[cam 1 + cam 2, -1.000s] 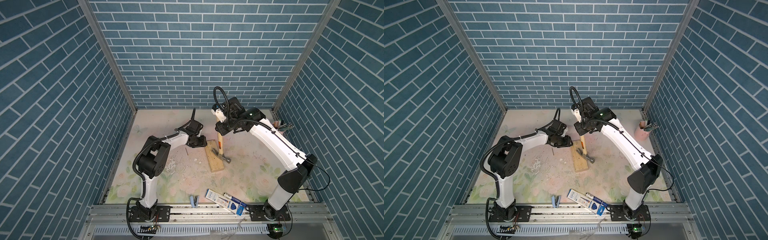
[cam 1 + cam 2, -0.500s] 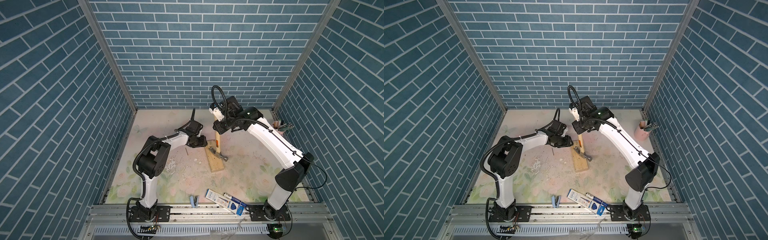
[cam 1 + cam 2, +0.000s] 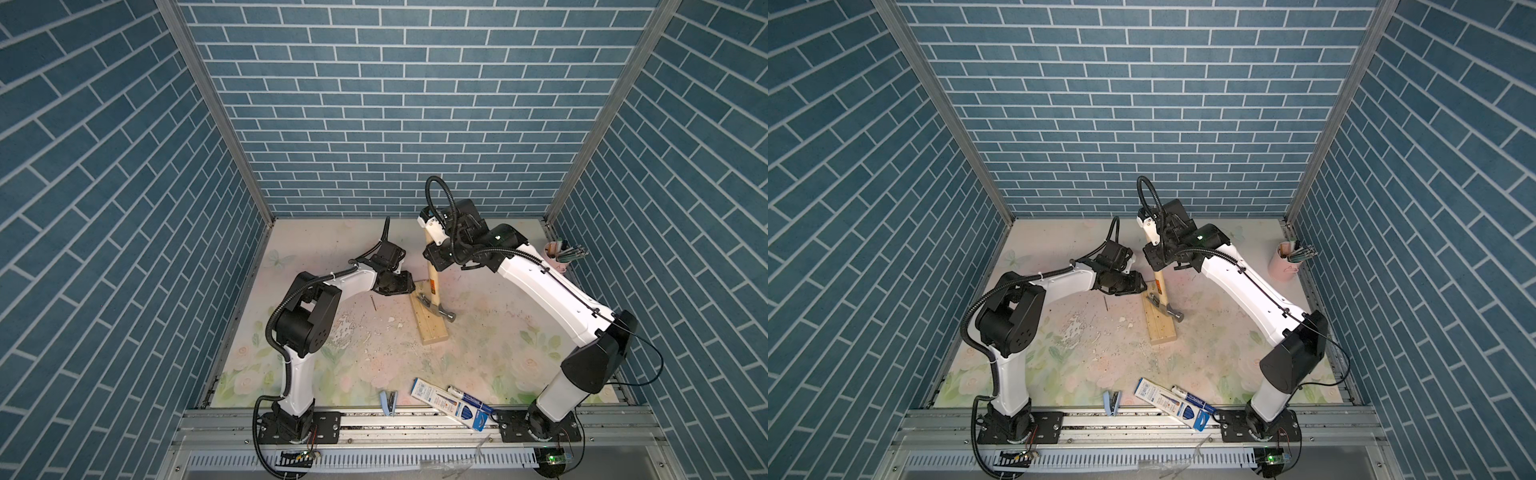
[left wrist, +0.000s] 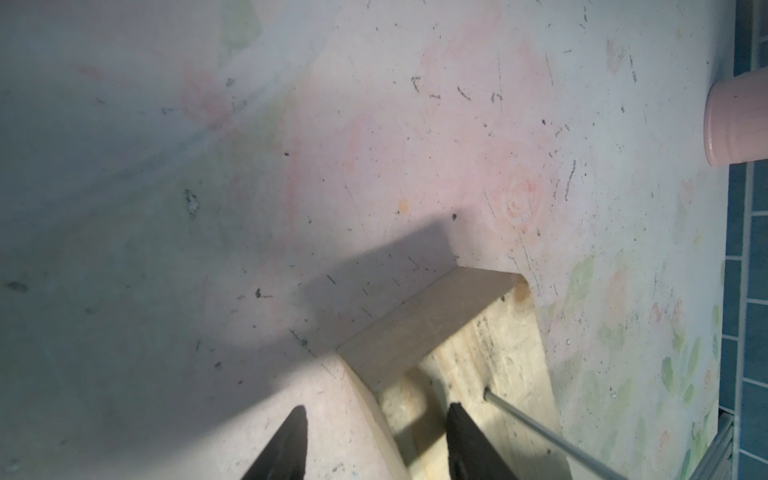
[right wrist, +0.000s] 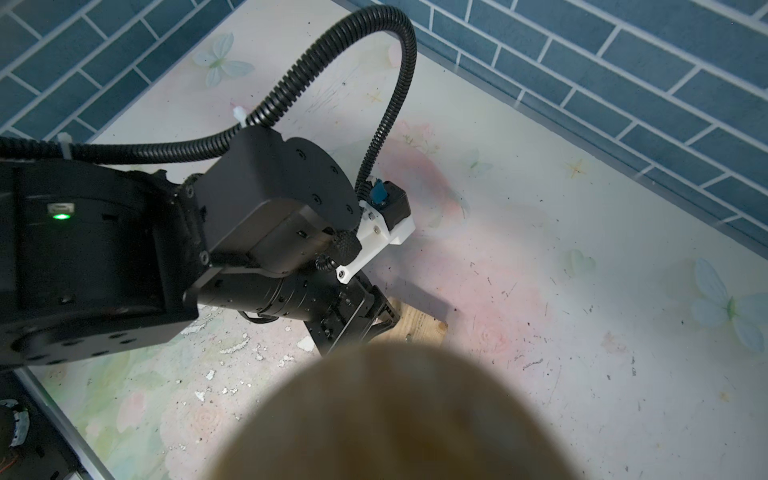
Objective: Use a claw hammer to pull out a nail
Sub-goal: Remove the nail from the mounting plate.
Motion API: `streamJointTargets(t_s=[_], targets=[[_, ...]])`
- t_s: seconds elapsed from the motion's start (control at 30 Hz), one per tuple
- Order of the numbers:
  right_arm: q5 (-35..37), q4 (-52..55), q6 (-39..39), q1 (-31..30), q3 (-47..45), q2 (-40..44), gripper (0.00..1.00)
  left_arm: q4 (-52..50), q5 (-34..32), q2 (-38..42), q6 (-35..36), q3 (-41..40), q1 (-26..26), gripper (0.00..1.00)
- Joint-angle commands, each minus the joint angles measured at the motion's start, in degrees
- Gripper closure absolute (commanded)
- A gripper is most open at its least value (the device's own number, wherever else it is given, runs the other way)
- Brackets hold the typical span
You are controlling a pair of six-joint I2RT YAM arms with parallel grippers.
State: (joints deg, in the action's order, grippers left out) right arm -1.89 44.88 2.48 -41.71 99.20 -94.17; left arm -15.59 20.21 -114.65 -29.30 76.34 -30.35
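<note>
The claw hammer (image 3: 434, 286) (image 3: 1160, 289) stands nearly upright, its dark head (image 3: 438, 309) resting on a pale wooden block (image 3: 430, 328) (image 3: 1160, 328). My right gripper (image 3: 435, 257) (image 3: 1154, 259) is shut on the upper handle. In the right wrist view the blurred handle (image 5: 386, 415) hides the fingers. My left gripper (image 3: 404, 285) (image 3: 1139, 283) (image 4: 377, 409) sits low at the block's far end. Its fingers are apart, one over the block (image 4: 498, 353) and one over the table. A thin grey nail (image 4: 540, 428) sticks out of the block's top beside that finger.
A pink cup (image 3: 557, 253) (image 3: 1285, 262) (image 4: 735, 120) of pens stands at the back right by the wall. A loose nail (image 3: 372, 301) lies left of the block among paint flakes. Blue-and-white boxes (image 3: 453, 403) and a small blue clip (image 3: 389, 402) lie at the front edge.
My right gripper has swung the hammer's handle top a little to the left, and the head has shifted slightly along the block. The left arm has stayed put.
</note>
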Motion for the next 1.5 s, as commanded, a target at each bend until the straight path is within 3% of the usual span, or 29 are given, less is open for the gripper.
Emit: streamJointTargets(t_s=[0.0, 0.63, 1.47], targets=[[2.9, -7.6, -4.3, 0.0, -5.2, 4.7, 1.0, -5.1, -3.0, -1.1, -0.3, -2.6, 0.1, 0.46], [-0.4, -35.5, -0.4, 0.0, -36.6, 22.5, 1.0, -4.7, -2.8, -1.3, -1.0, -3.6, 0.1, 0.46], [-2.7, -47.0, 3.9, 0.1, -54.4, 35.6, 1.0, -4.4, -3.0, -1.3, -1.8, -5.8, 0.1, 0.46]])
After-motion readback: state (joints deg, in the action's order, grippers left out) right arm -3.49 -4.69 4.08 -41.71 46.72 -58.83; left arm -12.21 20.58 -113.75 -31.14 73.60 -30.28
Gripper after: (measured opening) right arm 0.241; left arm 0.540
